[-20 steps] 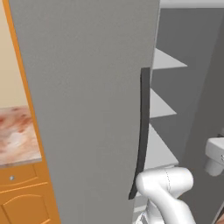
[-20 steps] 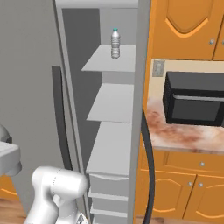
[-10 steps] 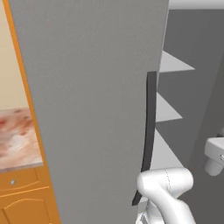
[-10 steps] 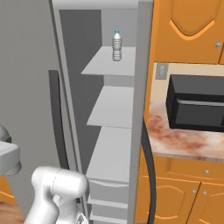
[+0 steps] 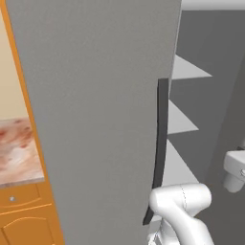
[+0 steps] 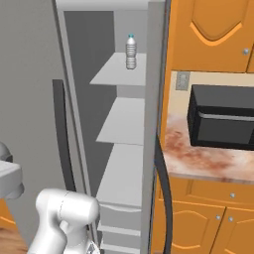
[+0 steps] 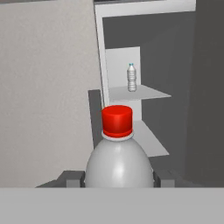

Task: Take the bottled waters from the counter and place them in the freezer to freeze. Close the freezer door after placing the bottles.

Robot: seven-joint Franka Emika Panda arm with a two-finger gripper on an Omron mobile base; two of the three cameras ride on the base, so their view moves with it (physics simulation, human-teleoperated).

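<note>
Fingers [image 7: 162, 178] pinch the red-capped bottle [image 7: 118, 164] below its shoulder; smooth, light, probably slippery. 1 bottle [image 6: 130, 51] stands around the top shelf's [image 6: 111, 75] middle.

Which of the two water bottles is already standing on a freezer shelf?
The light-blue-capped bottle, upright on the top shelf inside the freezer. The red-capped bottle sits between the gripper fingers, outside the compartment.

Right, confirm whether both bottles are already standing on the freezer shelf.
No: only the light-blue-capped bottle stands on the top shelf, while the red-capped bottle sits in the gripper.
</note>
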